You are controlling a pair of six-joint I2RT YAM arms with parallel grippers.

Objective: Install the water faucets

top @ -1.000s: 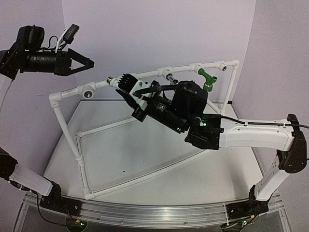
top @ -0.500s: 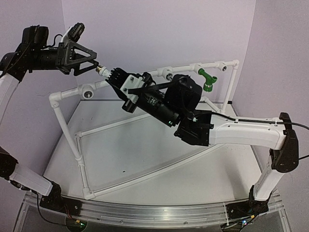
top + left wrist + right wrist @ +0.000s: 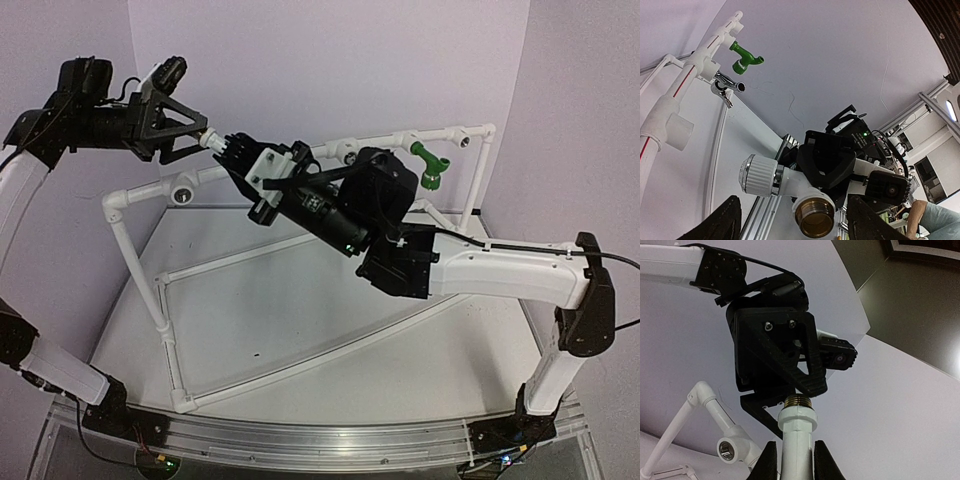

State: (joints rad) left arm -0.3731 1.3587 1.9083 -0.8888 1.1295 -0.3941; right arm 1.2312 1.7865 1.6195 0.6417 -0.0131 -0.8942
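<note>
The right hand (image 3: 240, 156) is clamped on the white faucet (image 3: 790, 182), holding it in the air above the bench (image 3: 300, 335). The left hand (image 3: 202, 140), fingers parted, flanks the faucet's brass threaded end. The green faucet (image 3: 428, 165) sits on the pipe frame (image 3: 140, 195).

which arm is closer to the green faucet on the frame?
Right. Its wrist sits beside the green faucet, lower left of it in the top view. Left gripper is far off toward the rail's other end, around the white faucet's brass tip.
</note>
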